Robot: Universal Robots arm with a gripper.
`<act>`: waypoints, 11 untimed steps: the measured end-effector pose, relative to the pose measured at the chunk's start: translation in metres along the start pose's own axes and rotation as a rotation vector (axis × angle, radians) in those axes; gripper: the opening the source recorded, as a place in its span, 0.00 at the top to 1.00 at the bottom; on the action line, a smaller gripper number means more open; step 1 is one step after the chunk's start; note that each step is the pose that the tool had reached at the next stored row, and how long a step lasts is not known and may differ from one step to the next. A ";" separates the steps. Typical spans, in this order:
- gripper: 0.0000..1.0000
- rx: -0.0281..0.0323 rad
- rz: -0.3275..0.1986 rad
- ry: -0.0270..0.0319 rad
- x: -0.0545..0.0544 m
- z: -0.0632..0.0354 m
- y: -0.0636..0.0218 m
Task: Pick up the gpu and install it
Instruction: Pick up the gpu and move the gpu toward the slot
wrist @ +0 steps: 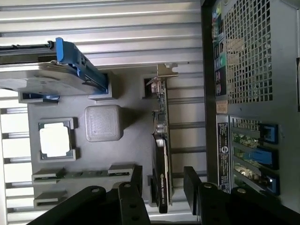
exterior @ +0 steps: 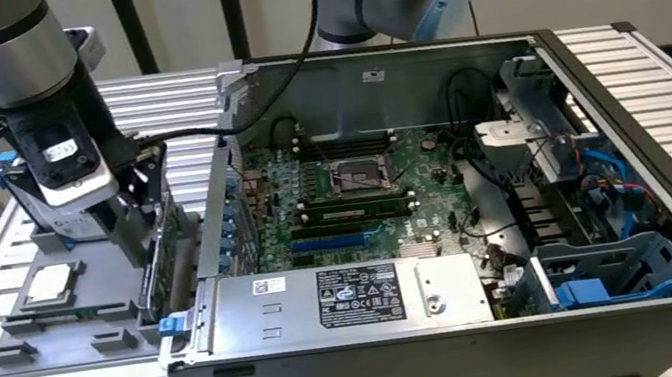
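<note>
So the gripper point(wrist: 164, 172) is spread open, one finger each side of the gpu point(wrist: 161, 136), nothing clamped yet; the card stands on edge in the grey holder tray point(wrist: 129, 101) just beside the PC case point(wrist: 243, 61), presumably so fingers can straddle it.

Layout — tray point(wrist: 131, 103) beside case point(wrist: 211, 93)
I see the gpu point(wrist: 161, 136) on edge in the tray, on its case side; gripper point(wrist: 164, 180) over it, one finger each side, gaps between.
</note>
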State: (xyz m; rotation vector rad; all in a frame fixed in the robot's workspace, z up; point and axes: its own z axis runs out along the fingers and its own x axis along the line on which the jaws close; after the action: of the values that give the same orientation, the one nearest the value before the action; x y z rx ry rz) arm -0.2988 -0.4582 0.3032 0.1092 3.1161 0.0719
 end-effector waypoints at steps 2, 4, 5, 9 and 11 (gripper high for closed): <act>0.00 0.0000 0.000 0.0000 0.000 0.0037 0.0000; 0.00 0.0000 0.000 0.0000 -0.001 0.0073 0.0000; 0.00 0.0000 0.000 0.0000 -0.001 0.0091 0.0000; 0.00 0.0000 0.000 0.0000 -0.002 0.0164 0.0004; 0.00 0.0000 0.000 0.0000 -0.003 0.0201 0.0007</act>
State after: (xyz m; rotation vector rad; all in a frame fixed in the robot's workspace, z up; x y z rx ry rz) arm -0.2954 -0.4567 0.2832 0.1091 3.1161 0.0719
